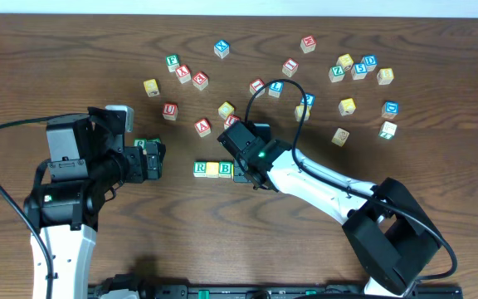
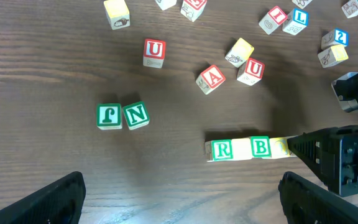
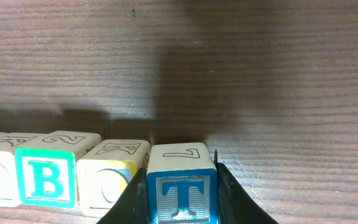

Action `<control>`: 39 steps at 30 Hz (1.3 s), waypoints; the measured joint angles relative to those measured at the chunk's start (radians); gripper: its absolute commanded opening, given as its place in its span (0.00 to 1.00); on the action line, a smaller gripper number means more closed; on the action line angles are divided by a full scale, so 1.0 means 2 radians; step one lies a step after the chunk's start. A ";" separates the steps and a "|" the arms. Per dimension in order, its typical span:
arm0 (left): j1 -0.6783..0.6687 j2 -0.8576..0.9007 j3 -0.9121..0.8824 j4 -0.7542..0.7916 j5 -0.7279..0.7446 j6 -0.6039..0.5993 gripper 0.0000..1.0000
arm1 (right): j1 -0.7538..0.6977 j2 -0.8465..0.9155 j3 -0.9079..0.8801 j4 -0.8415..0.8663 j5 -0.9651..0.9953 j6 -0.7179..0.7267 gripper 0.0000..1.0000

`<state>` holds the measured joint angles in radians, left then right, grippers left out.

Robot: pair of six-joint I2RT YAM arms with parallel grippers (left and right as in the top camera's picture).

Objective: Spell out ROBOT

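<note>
Bench (image 1: 73, 50): dark wood-grain top; every cube lies on it
Right arm (image 1: 330, 189): white links stretch from the front right corner leftward to the bench's middle; wrist low over the right end of the letter row
Left arm (image 1: 65, 199): rises from the front left corner; elbow bent; wrist turned rightward along the bench
Left claw (image 2: 180, 183): spread wide; nothing between its fingers; the row lies ahead of it
Right claw (image 3: 181, 182): pinching the T cube (image 3: 178, 163) by its two sides; blue-bordered face toward the wrist camera
Row: near the bench's middle, a little toward the front edge; R cube (image 2: 222, 149), first yellow-faced cube (image 2: 240, 149), B cube (image 2: 261, 147), second yellow-faced cube (image 3: 110, 180), then T just beside it, level with its neighbours
Green cubes (image 2: 109, 116): two, touching each other; left of the row and apart from it
Loose cubes (image 1: 348, 105): scattered toward the far edge
</note>
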<state>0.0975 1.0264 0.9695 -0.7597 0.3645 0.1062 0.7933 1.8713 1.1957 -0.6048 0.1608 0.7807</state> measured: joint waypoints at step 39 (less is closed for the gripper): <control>0.000 0.000 0.000 0.000 0.000 0.000 0.98 | 0.000 0.010 0.001 -0.011 0.016 -0.022 0.01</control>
<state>0.0975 1.0264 0.9695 -0.7601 0.3645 0.1062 0.7937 1.8904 1.1984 -0.6266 0.1925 0.7376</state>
